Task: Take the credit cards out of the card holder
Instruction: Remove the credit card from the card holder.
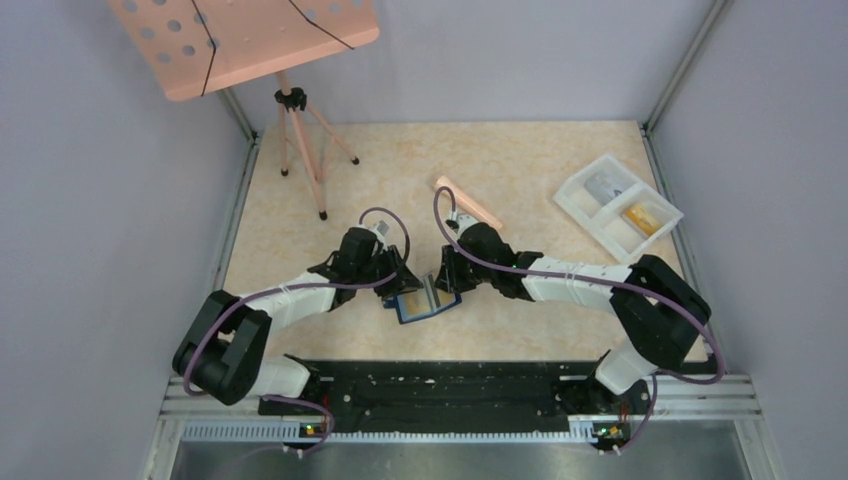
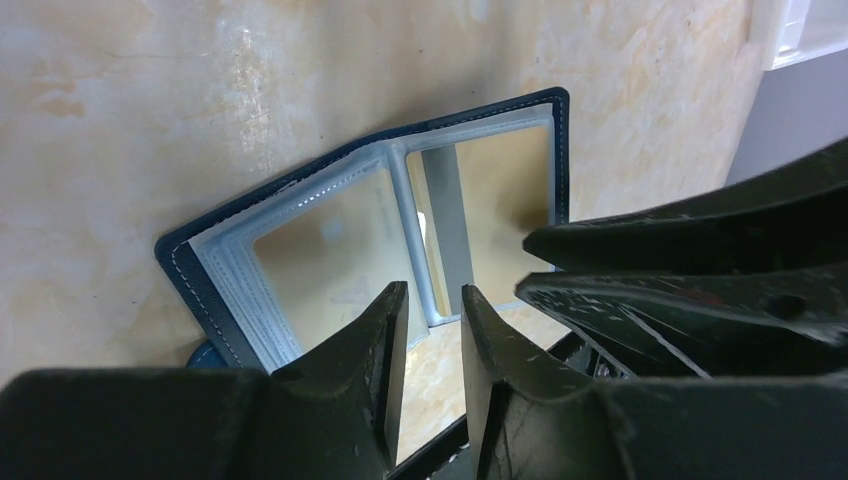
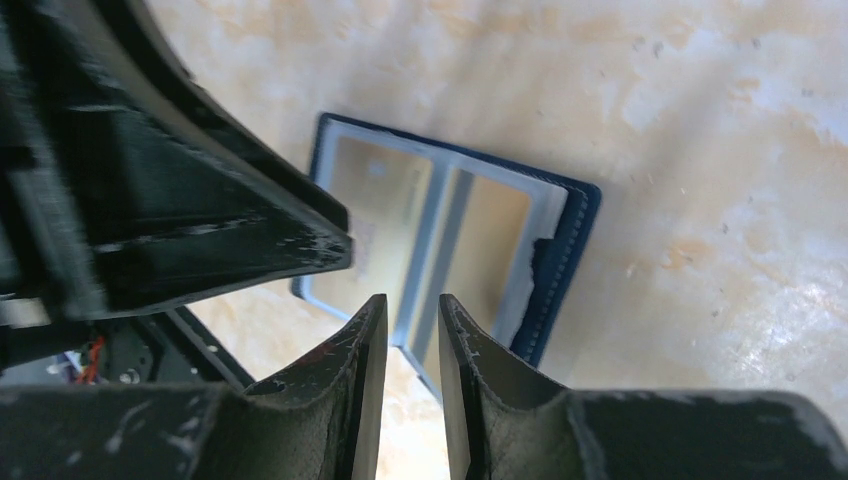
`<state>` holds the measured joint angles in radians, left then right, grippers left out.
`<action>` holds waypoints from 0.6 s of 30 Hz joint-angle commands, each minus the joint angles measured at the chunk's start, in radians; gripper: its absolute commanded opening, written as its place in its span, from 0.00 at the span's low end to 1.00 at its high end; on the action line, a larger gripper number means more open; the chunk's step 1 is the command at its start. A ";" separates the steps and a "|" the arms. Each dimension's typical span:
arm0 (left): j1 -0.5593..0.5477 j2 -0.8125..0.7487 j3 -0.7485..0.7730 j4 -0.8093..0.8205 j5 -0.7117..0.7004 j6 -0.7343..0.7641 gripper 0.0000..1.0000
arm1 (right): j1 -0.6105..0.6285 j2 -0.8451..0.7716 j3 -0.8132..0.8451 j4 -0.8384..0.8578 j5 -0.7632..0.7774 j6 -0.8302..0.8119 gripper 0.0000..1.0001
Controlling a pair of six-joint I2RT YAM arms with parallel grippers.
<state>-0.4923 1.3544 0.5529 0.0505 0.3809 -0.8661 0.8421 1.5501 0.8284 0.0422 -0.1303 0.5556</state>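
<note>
Near-edge centre of worktop (image 1: 520, 170): card holder (image 1: 428, 305) spread open, exposing pockets. Left fingers (image 2: 380, 340) and right fingers (image 3: 365, 340) narrowly parted over its fold, probably to pin and pluck; actual grip impossible to tell.

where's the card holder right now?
Top view: the card holder lies open on the table near its front edge, centred, directly between the left gripper and the right gripper.

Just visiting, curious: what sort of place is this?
Probably a robot test booth: left arm and right arm bolted to one rail, plain walls enclosing the table, a card holder between them.
</note>
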 commanded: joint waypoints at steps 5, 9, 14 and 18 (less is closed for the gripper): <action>-0.026 0.036 -0.013 0.077 -0.028 0.002 0.33 | -0.024 0.071 -0.057 0.061 0.031 0.018 0.25; -0.040 0.055 -0.013 0.082 -0.045 0.008 0.35 | -0.024 0.078 -0.079 0.069 0.041 0.022 0.25; -0.053 0.069 -0.007 0.087 -0.060 0.012 0.36 | -0.025 0.071 -0.090 0.077 0.035 0.030 0.25; -0.060 0.070 -0.002 0.084 -0.073 0.015 0.36 | -0.025 0.049 -0.065 0.054 0.063 0.020 0.25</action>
<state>-0.5438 1.4166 0.5480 0.0860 0.3328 -0.8650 0.8261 1.6169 0.7502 0.0902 -0.1059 0.5804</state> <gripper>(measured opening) 0.359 0.248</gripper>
